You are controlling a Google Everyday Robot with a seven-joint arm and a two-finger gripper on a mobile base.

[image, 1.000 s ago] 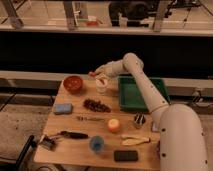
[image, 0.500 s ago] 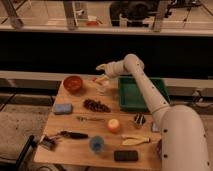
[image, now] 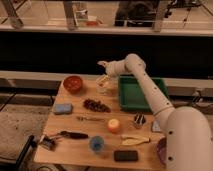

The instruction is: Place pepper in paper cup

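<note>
A wooden desk carries a spread of small items beneath a white robot arm that reaches in from the lower right. At the near-left edge lies a dark-handled brush, and farther back on the left sits a blue sponge. Behind the sponge, near the far-left corner, stands a red-brown bowl. Toward the middle, a cluster of dark grapes lies in front of the paper cup, which stands upright near the far edge, between the bowl and a green tray. The pincer hangs just above the cup, a little behind its mouth; its two tips are wide apart, and nothing can be made out between them. The pepper cannot be picked out in this view, either on the desk or at the cup. In front of the grapes sits a round orange fruit, with a small blue cup nearer the front edge and a flat black object just right of it. A yellow banana lies beside the arm's base, and a small dark striped item rests in front of the tray.
</note>
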